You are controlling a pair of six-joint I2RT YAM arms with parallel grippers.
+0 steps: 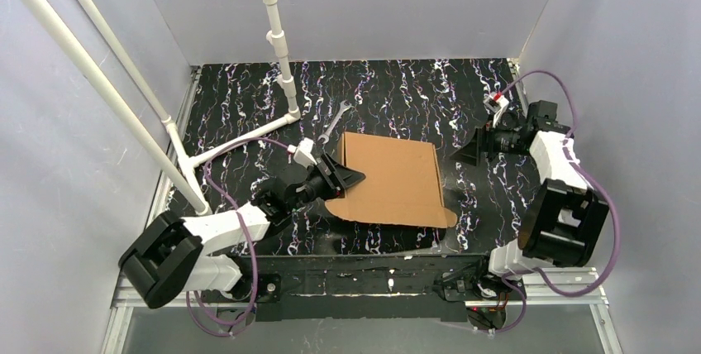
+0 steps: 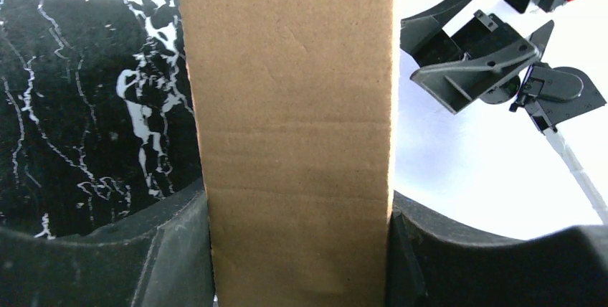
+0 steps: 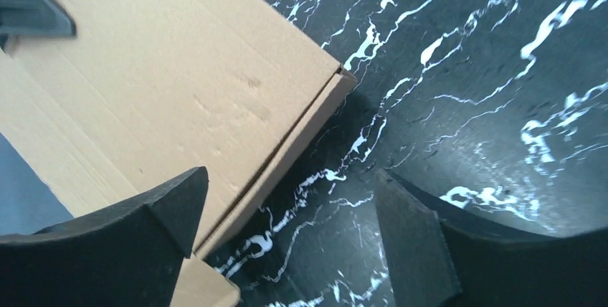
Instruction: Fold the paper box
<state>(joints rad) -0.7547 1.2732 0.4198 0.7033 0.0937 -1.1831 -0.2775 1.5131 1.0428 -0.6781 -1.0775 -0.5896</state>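
Grey walls stand around a black table (image 1: 397,89) with white squiggly marks, like marble. From above, the paper box (image 1: 393,179) is held up above the middle of it, flat and brown, with its lid down. Two round flaps (image 1: 446,217) stick out at the near edge. A small metal wrench (image 1: 332,125) lies just beside the far left corner, and white pipes (image 1: 277,40) stand behind. The left gripper (image 1: 347,180) has hold of the box's left edge. The right gripper (image 1: 467,151) hangs apart from the box, on its right side.

Seen from the left wrist, the cardboard fills the gap and both fingers (image 2: 165,249) touch it, so this claw is grasping the box. The card looks dull, a bit rough, with faint lines across it.

Seen from the right wrist, the fingers (image 3: 143,228) stand wide apart with nothing in them. One sharp box corner lies below.

I think the round flaps need tucking in next. The left claw should hold steady but not squeeze hard, because cardboard dents. The free claw should push slowly along the fold line.
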